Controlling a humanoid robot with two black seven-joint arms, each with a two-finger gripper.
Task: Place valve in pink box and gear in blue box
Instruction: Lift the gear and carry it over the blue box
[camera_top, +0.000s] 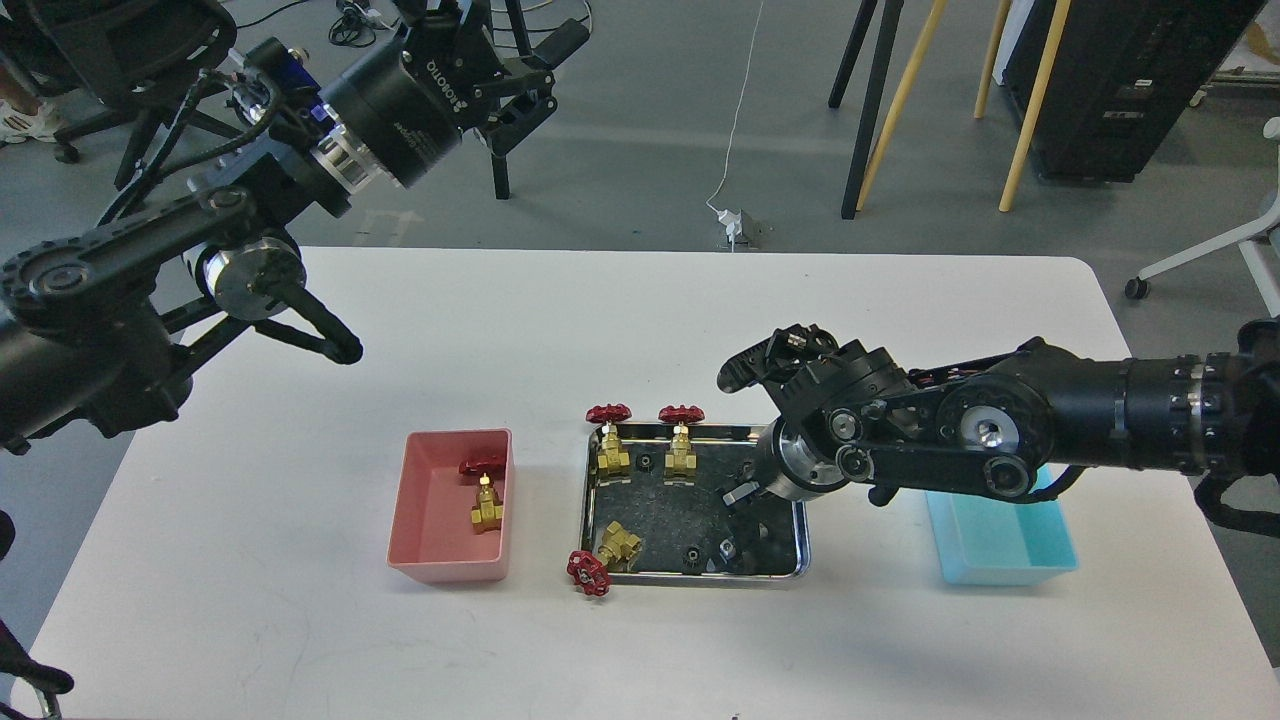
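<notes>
Valve inside pink box; three valves in steel tray; right gripper over tray, grasp indiscernible; left gripper raised, fingers spread.

Right arm overhangs blue box; pink box open above.

Head view, steeply down onto table

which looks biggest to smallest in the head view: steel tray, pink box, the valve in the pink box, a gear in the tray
1. steel tray
2. pink box
3. valve in the pink box
4. gear

All sit at a similar distance on the table, so the order is fairly safe.
</notes>
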